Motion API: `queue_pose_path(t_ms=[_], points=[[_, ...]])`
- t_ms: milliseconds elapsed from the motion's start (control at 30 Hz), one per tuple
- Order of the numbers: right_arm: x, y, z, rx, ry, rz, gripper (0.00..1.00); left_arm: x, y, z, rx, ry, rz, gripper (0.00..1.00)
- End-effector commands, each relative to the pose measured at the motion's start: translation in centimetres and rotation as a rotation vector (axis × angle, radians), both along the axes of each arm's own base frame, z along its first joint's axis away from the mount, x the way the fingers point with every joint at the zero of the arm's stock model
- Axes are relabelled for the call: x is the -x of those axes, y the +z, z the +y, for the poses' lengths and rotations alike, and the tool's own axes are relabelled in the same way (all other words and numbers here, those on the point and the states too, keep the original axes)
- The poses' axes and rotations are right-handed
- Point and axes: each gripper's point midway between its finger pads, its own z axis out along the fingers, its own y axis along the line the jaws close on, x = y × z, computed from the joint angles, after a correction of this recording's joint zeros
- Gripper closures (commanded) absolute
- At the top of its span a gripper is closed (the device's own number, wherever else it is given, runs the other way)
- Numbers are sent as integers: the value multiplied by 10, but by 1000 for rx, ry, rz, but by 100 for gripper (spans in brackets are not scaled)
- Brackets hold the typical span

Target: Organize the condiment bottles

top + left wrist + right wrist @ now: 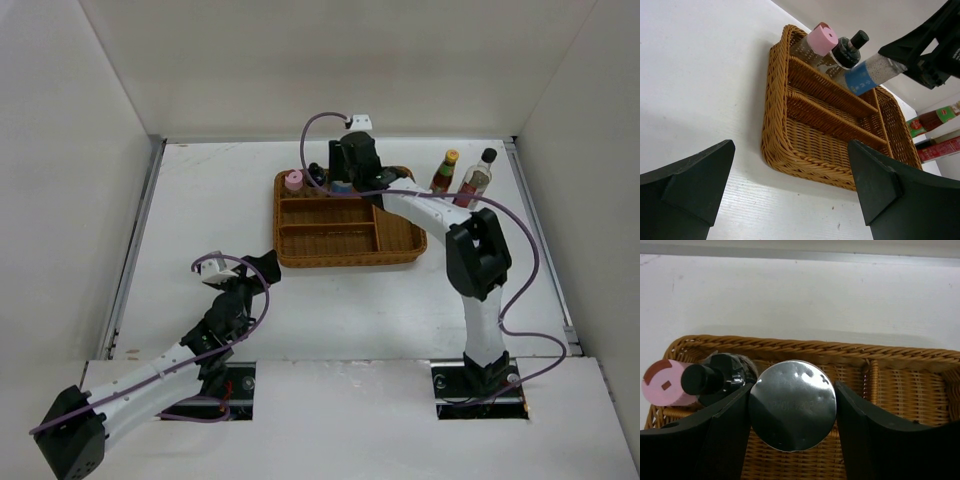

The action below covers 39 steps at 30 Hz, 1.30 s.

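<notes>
Toward the middle of the worktop's [200, 200] far edge, the right gripper [793, 386] covers most of its load from above; only a strip of blue label shows under it there. Its wrist camera sees the silver-lidded jar [866, 76] end-on, the round lid filling the gap between the two fingers, which press on it from either side. From the left wrist the jar's long axis is tilted, lid end up in the fingers, base end down toward the far compartment of the wicker tray [398, 250]. A divider hides the base, so I cannot tell whether it touches the tray floor.

That far compartment holds a pink-capped bottle [293, 182] at its left end and a black-topped bottle [316, 172] just beside it, both cap up, their lower parts behind wicker. Off the tray, near the far right corner, a yellow-capped dark red bottle [446, 173] and a black-capped clear bottle [478, 178] stand upright side by side. The left gripper [791, 146] hovers spread wide, holding nothing, by the tray's near left corner.
</notes>
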Motion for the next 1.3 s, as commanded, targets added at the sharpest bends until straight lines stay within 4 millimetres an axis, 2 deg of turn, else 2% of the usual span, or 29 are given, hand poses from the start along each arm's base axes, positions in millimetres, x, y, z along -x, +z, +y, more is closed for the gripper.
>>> queue_pose_path(t_ms=[0, 67, 167, 300, 400, 533, 600, 633, 733, 800, 900, 1000, 1167, 1267], points=[[-9, 35, 11, -92, -5, -107, 30, 2, -7, 4, 7, 11, -10, 0], [-8, 48, 11, -108, -3, -126, 22, 1, -11, 5, -3, 16, 1, 0], [0, 79, 5, -131, 1, -168, 11, 1, -7, 4, 9, 8, -10, 0], [23, 122, -12, -166, 1, -223, 5, 1, -11, 5, -3, 13, 2, 0], [42, 148, -54, -177, -59, -265, 4, 2, -6, 3, 10, 3, -13, 0], [64, 169, -142, -171, -233, -325, 3, 1, -11, 3, -9, 6, 4, 0], [74, 167, -190, -140, -350, -335, 3, 2, -8, 1, 1, 0, -5, 0], [82, 165, -223, -109, -447, -342, 3, 2, -6, 2, 3, 3, -9, 0], [93, 158, -280, -34, -606, -340, 2, -1, -9, 6, -8, 28, 0, 0], [95, 148, -305, 8, -674, -316, 2, 0, -8, 5, -4, 22, -3, 0], [94, 129, -327, 44, -721, -267, 1, -1, -9, 5, -8, 26, 0, 0], [85, 114, -338, 45, -729, -233, 1, -2, -12, 6, -11, 29, 4, 1], [66, 98, -351, 31, -714, -190, 2, -4, -9, 15, -5, 71, -3, 1], [54, 93, -349, 6, -685, -182, 8, -3, -8, 20, 8, 88, -13, 1]])
